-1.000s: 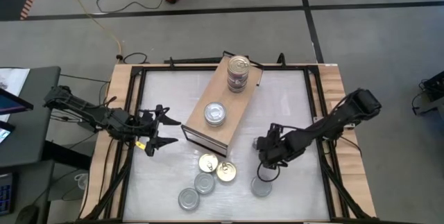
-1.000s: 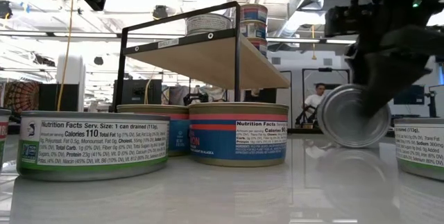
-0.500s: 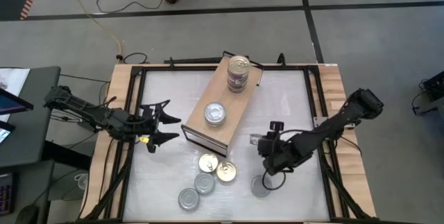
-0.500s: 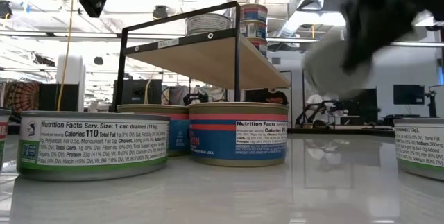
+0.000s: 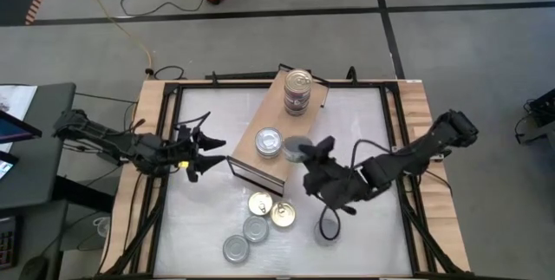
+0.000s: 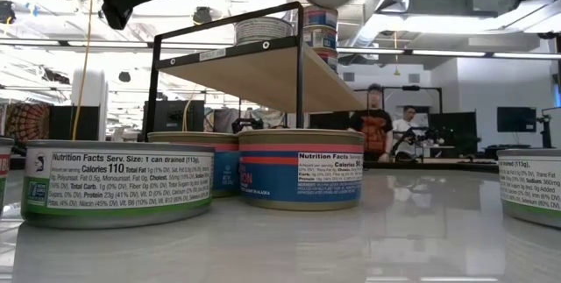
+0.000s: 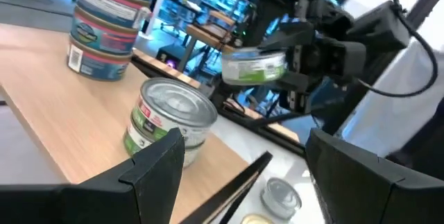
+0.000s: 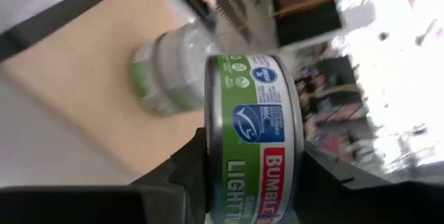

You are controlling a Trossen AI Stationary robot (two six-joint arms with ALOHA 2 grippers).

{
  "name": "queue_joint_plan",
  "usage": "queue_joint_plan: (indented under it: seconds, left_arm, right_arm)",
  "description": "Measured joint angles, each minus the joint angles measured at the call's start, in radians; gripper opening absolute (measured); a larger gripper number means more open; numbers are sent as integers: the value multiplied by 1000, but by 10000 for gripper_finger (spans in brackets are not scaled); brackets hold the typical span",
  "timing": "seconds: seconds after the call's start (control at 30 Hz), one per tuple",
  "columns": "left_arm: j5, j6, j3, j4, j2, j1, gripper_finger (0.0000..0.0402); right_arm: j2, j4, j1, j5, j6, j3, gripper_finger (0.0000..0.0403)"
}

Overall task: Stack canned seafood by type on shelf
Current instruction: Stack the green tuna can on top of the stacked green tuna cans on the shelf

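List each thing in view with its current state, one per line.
right gripper: shut on green-label can, lifted beside the shelf
left gripper: open, empty
shelf: upright
green-label stack: on shelf
tall can stack: upright on shelf
loose cans: flat on table

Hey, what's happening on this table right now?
The right end effector is shut on a green-label can and holds it in the air beside the shelf, close to the two stacked green cans already on the board. A stack of red-label cans stands at the shelf's far end. The left end effector waits open at the left. Five more cans sit on the table.
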Motion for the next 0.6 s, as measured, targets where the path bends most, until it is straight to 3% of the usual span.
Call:
queue_joint_plan:
  seconds: [0.17,0.4,0.6]
  left_arm:
    - [66,-25,0,5,0,21,287]
    - [81,-9,0,5,0,23,287]
    - [72,6,0,11,3,23,287]
  right_arm:
    - [0,215,-53,-21,-267,0,165]
    - [24,298,-117,-160,-341,0,195]
    - [116,465,-147,-187,-523,0,176]
